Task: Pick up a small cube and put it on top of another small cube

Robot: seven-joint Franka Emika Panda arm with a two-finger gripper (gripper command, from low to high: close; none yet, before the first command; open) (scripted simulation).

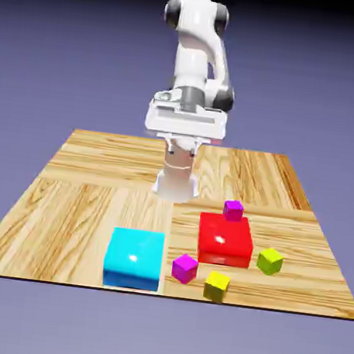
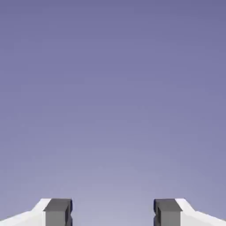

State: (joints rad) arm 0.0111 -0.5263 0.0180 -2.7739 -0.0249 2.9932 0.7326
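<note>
The small yellow cube (image 1: 216, 286) rests near the table's front edge, to the exterior view's right of the middle. A greener lime small cube (image 1: 270, 261) sits farther right, beside the red block. My gripper (image 1: 183, 142) hangs high over the back of the table, far from every cube. In the hand view the gripper (image 2: 113, 212) stands open: its grey fingertips (image 2: 58, 212) are wide apart, with only the plain blue-violet backdrop between them. No cube shows in that view.
A large red block (image 1: 225, 239) and a large cyan block (image 1: 133, 258) lie on the wooden table (image 1: 76, 199). One small magenta cube (image 1: 184, 268) sits between them, another magenta cube (image 1: 233, 210) just behind the red block.
</note>
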